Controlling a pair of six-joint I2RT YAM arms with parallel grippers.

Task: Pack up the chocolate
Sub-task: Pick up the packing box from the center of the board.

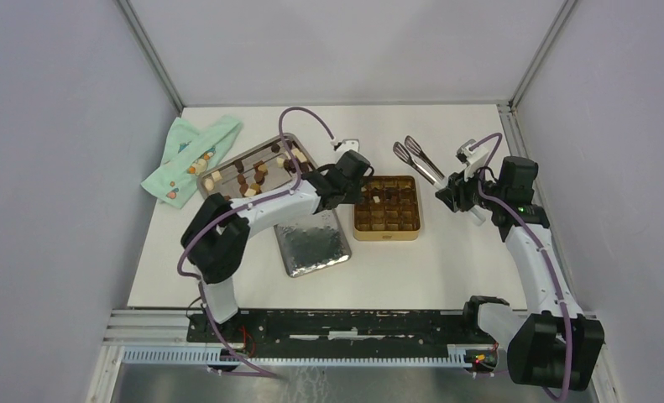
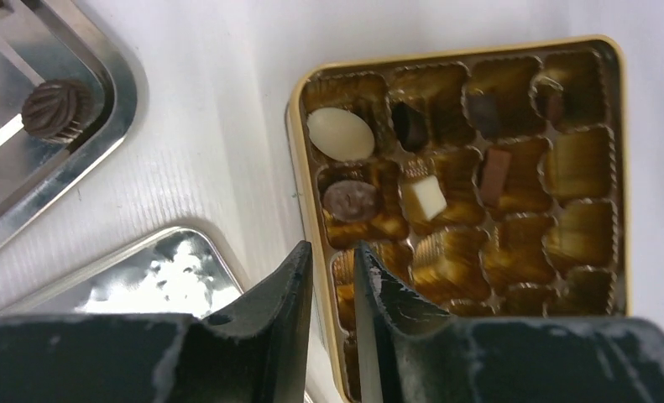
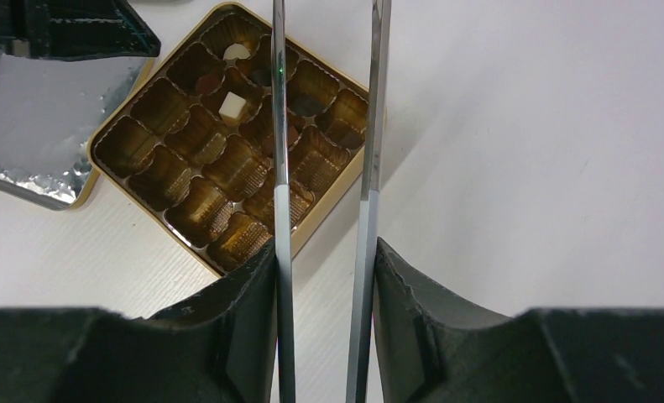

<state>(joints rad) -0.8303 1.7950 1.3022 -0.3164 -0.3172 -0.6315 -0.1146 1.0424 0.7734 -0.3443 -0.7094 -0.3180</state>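
Chocolate pieces lie mostly on your steel tray at the far left of the tabletop, and a few already sit in cells of the gold box, among them a white oval and a white cube. Your left claw hangs over the box's left edge, fingers nearly together, holding nothing. Your right claw is clamped on tongs, whose blades stand apart beside the box. A silvery lid lies just left of the box.

White table: tin, tray, lid, cloth, tongs.
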